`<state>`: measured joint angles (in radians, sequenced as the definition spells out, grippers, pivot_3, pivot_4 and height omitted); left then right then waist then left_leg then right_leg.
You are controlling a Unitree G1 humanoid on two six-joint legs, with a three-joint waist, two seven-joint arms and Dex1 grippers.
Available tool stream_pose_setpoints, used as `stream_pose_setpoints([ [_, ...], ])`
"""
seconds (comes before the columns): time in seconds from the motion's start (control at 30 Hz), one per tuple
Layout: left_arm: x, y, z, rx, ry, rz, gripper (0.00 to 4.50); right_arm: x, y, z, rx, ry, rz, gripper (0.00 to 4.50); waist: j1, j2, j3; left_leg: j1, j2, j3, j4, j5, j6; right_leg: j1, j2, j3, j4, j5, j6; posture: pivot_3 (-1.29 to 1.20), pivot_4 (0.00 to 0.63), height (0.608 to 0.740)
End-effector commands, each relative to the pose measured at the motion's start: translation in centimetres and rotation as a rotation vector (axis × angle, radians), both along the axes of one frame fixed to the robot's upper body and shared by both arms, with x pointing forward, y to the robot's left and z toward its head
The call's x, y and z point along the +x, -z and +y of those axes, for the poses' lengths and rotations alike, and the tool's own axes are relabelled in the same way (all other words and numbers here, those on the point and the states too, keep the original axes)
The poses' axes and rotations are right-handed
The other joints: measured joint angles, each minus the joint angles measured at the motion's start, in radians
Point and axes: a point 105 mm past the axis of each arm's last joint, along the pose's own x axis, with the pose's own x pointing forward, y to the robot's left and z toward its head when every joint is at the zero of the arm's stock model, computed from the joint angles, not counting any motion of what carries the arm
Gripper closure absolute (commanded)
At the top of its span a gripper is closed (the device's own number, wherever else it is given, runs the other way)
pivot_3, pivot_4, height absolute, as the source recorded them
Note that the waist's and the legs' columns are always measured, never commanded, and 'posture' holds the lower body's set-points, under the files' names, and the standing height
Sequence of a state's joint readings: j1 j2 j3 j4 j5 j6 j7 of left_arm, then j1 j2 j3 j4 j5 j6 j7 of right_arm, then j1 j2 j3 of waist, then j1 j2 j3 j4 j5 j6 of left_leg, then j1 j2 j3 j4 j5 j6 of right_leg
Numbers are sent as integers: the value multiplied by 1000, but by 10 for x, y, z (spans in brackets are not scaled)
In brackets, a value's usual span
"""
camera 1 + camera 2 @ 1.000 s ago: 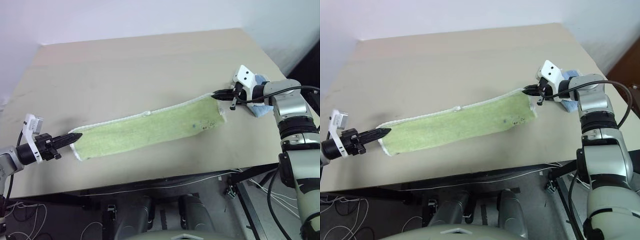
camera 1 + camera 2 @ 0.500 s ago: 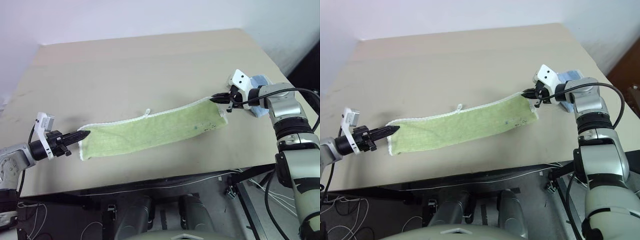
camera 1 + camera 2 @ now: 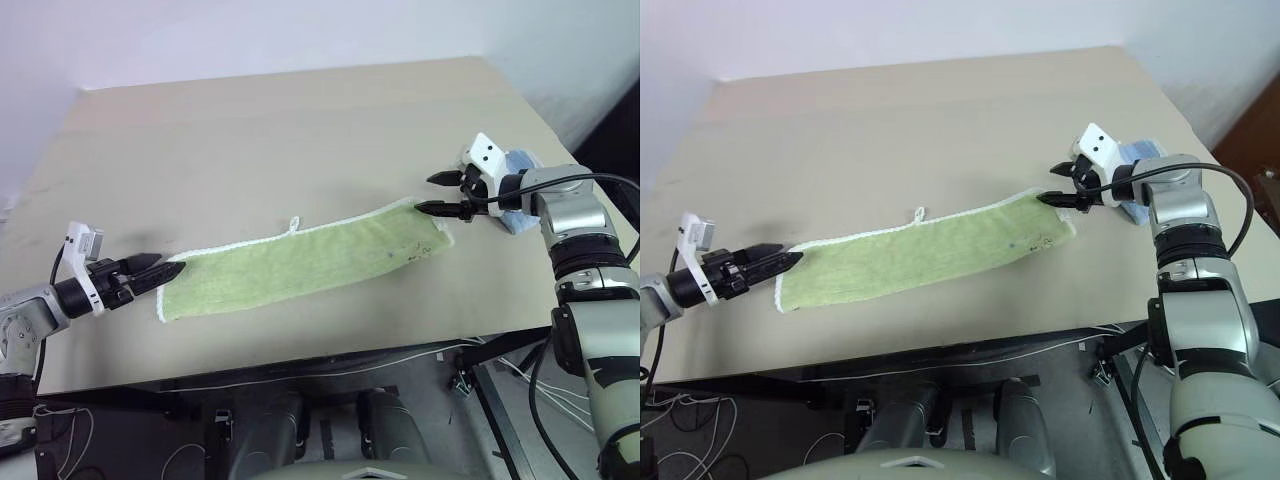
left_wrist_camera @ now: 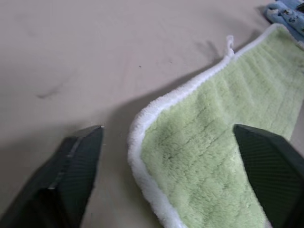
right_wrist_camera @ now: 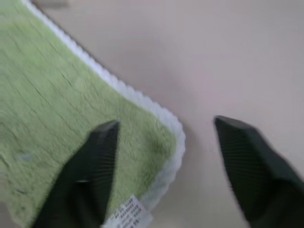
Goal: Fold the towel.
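Left claw (image 3: 168,268): jaws apart, gripping nothing, its tips at the towel's near-left end, one finger (image 4: 76,166) over bare bench and the other over the terry.
Right claw (image 3: 440,193): jaws spread wide too, empty, straddling the far corner of the towel, where a small white label (image 5: 127,211) sticks out.
Towel (image 3: 300,258): lying flat on the bench (image 3: 250,130) as a long narrow strip, stretched between the two claws, white corded edging (image 4: 183,92) on its far side, and the little loop (image 3: 294,224) pokes out midway along that edge.
Blue cloth (image 3: 520,160): tucked just behind the right claw, apart from the towel.
Stage, as I read it: lengthwise fold looks done; an end-to-end fold appears to be left.
Risk one: a re-grip could pinch just the top layer, and the strip would peel open on the lift.
Risk two: uneven travel of the two claws would skew the edges.
Risk three: right claw backing up could snag that blue cloth.
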<state>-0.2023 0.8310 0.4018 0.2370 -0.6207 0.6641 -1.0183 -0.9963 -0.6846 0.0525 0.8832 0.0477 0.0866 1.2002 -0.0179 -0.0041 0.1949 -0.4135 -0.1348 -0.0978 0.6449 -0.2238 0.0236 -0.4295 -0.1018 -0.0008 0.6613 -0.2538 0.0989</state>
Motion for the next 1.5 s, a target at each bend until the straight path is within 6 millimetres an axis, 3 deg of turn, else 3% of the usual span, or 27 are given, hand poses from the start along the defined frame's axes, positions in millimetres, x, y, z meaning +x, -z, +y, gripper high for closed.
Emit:
stream_pose_setpoints([
  [0.03, 9, -29, 24, 52, -138, -173, 0, 1, -42, -4, 137, 26, -93, 52, 2, 0, 0, 0, 0, 0, 0, 0, 0, 0, 0, 0, 0, 0, 0, 0, 150, 740],
  [0.17, 9, -51, 26, 27, -156, -277, 0, -4, -55, -13, 329, 71, 30, 52, 2, 0, 0, 0, 0, 0, 0, 0, 0, 0, 0, 0, 0, 0, 0, 0, 150, 740],
  [0.23, 7, -56, 17, 60, -101, -310, 0, -7, -51, -16, 377, 93, 107, 52, 3, 0, 0, 0, 0, 0, 0, 0, 0, 0, 0, 0, 0, 0, 0, 0, 150, 740],
  [0.37, 0, -49, -31, 301, 168, -365, 0, -20, -36, -24, 511, 125, 284, 52, 5, 0, 0, 0, 0, 0, -2, 0, 0, 1, -1, 0, -3, 0, 0, 0, 150, 740],
  [0.67, -8, -56, -100, 292, 437, -473, 0, -42, -1, -53, 779, 348, 661, 52, 6, 0, 0, -1, 0, 0, -4, -1, 1, 1, -1, 0, -7, 1, -1, 0, 150, 740],
  [0.83, -7, -46, -110, 340, 513, -464, 0, -57, 19, -68, 844, 443, 780, 52, 4, 0, 0, -1, 0, 1, -8, 1, 3, 0, -1, 0, -10, 1, -1, 0, 150, 740],
  [1.0, -14, -54, -123, 287, 615, -469, 0, -69, 41, -72, 826, 492, 855, 52, 3, 0, 0, -1, 1, 1, -11, 1, 3, 0, -1, 0, -13, 1, -1, 0, 150, 740],
  [1.23, -14, -53, -127, 316, 679, -386, 0, -65, 48, -54, 861, 459, 893, 52, 1, 0, 0, 0, 1, 2, -11, 1, 3, 0, 0, 1, -12, 1, 0, 0, 150, 740],
  [1.5, -17, -50, -128, 325, 687, -359, 0, -65, 42, -33, 917, 391, 937, 52, 4, 0, -1, 1, 2, 2, -12, 1, 3, 1, 1, 1, -13, 1, 0, 0, 150, 740],
])
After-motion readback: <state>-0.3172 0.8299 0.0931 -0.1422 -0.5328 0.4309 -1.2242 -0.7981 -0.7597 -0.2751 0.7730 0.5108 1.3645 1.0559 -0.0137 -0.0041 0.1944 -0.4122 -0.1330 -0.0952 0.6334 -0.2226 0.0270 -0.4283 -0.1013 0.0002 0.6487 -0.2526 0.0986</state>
